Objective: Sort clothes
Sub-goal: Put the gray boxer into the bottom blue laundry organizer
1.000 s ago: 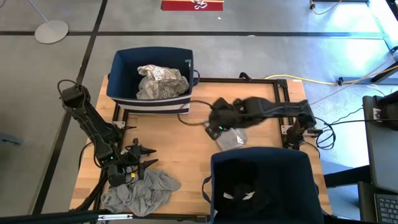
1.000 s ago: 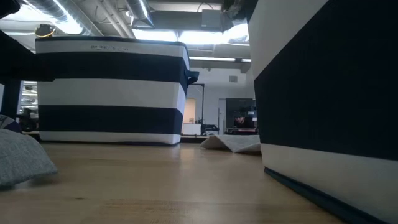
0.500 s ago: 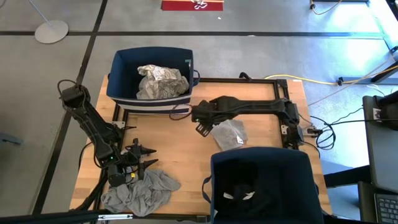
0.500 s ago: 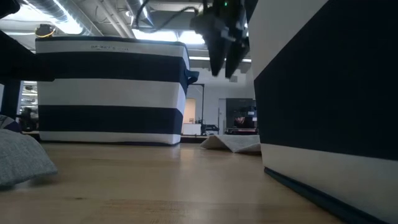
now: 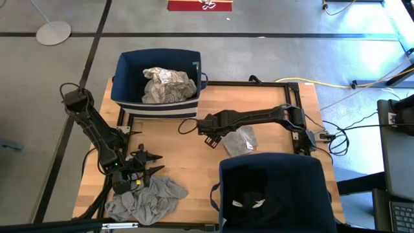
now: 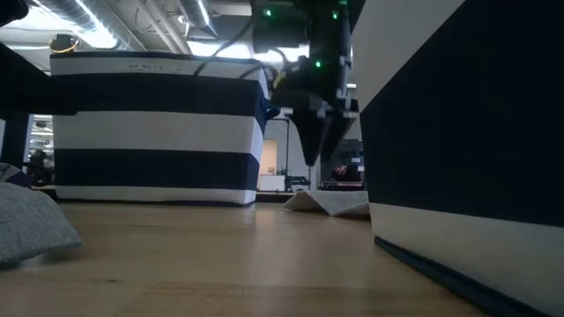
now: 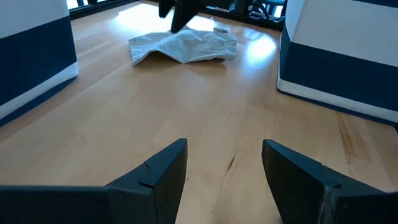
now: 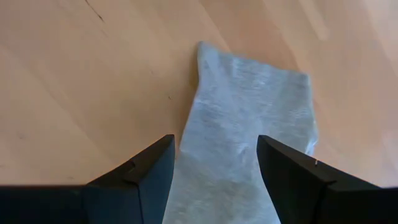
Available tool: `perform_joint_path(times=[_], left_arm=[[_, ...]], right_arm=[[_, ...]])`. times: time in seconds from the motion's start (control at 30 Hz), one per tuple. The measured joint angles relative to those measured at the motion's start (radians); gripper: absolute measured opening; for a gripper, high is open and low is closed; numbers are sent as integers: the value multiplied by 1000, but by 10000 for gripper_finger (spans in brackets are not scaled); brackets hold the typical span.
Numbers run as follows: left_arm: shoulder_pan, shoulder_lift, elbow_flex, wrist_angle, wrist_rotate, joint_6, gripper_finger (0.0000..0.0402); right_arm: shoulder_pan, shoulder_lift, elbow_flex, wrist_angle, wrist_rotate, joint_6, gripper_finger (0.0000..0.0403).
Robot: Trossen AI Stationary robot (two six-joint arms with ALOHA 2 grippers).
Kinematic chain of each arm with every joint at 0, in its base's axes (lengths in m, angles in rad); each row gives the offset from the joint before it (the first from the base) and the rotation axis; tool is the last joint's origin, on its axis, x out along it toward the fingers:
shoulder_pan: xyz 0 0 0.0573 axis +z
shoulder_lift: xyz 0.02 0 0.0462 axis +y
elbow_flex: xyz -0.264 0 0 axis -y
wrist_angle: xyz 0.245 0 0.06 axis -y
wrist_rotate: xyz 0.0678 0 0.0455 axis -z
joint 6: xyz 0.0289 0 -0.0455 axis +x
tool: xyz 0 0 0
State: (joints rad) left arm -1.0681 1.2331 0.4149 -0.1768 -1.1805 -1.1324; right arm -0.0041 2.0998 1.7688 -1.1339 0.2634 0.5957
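Observation:
A small light-grey garment (image 5: 238, 140) lies flat on the wooden table, between the two bins. My right gripper (image 5: 210, 137) hangs open above its left edge, pointing steeply down; in the right wrist view the cloth (image 8: 249, 137) shows below and between the spread fingers, clear of them. The low view shows the same gripper (image 6: 313, 157) well above the cloth (image 6: 330, 202). A larger crumpled grey garment (image 5: 145, 197) lies at the near left. My left gripper (image 5: 157, 164) waits open just beyond it, low over bare wood (image 7: 224, 168).
A navy-and-white striped bin (image 5: 132, 77) at the far left holds a crumpled white patterned garment (image 5: 167, 84). A second navy bin (image 5: 310, 171) at the near right holds dark cloth with white marks (image 5: 249, 202). Bare table lies between the bins and around the small garment.
My right gripper has come down from high above the table toward the small grey garment, shifting a little toward the table's left edge and tipping more steeply downward. It has stayed open. The garments have not moved.

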Motion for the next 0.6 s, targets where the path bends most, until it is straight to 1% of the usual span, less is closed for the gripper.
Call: perform_joint_path(times=[0.3, 0.6], left_arm=[[0, 0, 0, 0, 0, 0, 198], [0, 0, 0, 0, 0, 3, 198]], right_arm=[[-18, -1, -139, 121, -12, -6, 230], [-25, -1, -256, 289, -5, -7, 230]])
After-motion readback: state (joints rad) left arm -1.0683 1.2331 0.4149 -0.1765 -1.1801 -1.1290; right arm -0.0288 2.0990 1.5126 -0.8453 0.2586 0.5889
